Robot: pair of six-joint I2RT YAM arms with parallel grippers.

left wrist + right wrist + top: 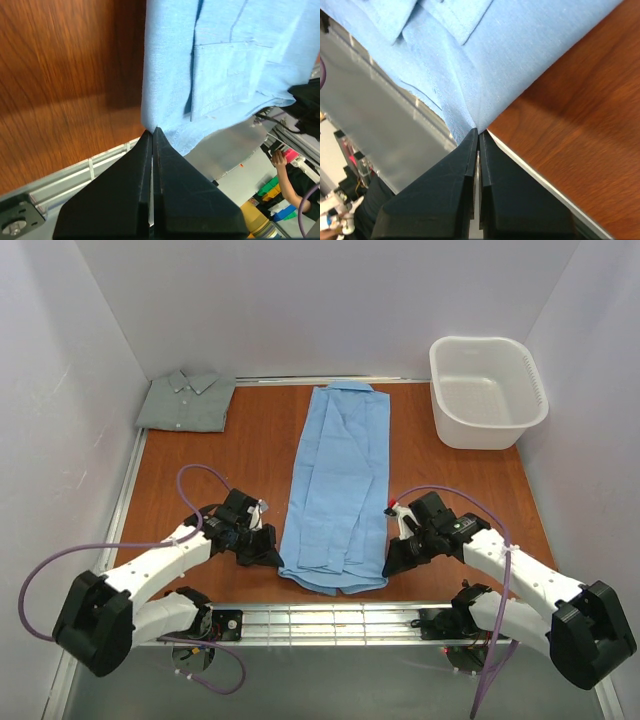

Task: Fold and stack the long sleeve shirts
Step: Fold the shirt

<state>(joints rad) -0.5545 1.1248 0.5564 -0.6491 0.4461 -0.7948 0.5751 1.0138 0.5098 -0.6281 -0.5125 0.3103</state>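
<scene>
A light sky-blue long sleeve shirt (338,485) lies as a long narrow strip down the middle of the table, collar at the far end. My left gripper (274,558) is shut on its near left corner (150,122), and the cloth runs up from the fingertips in the left wrist view. At the near right corner (477,120), my right gripper (388,567) is shut on the cloth as well. The grey-green shirt (186,400) sits folded at the far left corner.
A white plastic basket (487,391) stands at the far right. A metal rail (330,620) runs along the table's near edge, just behind both grippers. White walls close in the left, right and far sides.
</scene>
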